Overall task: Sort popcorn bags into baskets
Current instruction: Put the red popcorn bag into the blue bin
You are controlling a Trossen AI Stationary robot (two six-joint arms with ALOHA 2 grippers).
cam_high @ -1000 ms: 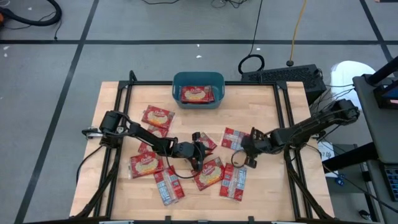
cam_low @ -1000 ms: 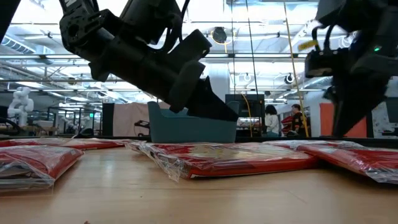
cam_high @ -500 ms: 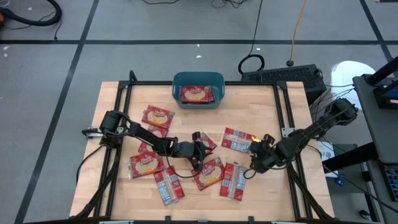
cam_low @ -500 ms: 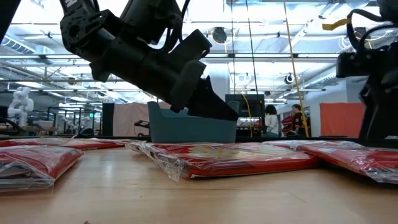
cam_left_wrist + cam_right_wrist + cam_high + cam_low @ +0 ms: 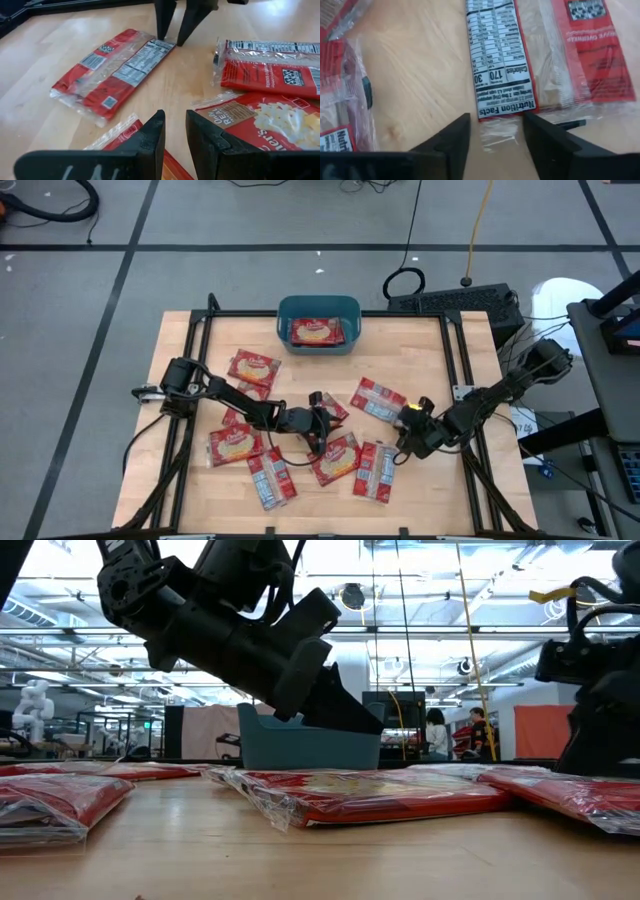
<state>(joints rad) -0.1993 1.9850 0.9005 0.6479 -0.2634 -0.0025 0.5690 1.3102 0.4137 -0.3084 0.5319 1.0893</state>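
Several red popcorn bags lie flat on the wooden table; one (image 5: 317, 332) lies in the teal basket (image 5: 318, 308) at the far edge. My right gripper (image 5: 495, 132) is open and points steeply down at the right end of a bag lying back side up (image 5: 378, 400). Its fingers stand on either side of that bag's clear end seam (image 5: 502, 127); whether they touch it does not show. My left gripper (image 5: 175, 135) hovers at mid-table (image 5: 328, 430), tilted down over the bags, its fingers a narrow gap apart with bare wood between them.
More bags lie at left (image 5: 253, 367), near left (image 5: 235, 445), near centre (image 5: 335, 460) and near right (image 5: 375, 470). A black frame rail (image 5: 470, 450) runs along each table side. Bare wood shows at the far right and far left corners.
My right gripper has drawn back toward the table's right and near edges, sunk lower and rolled at the wrist. The bag beside it now lies more slanted, with more of its length showing. My left arm has kept still.
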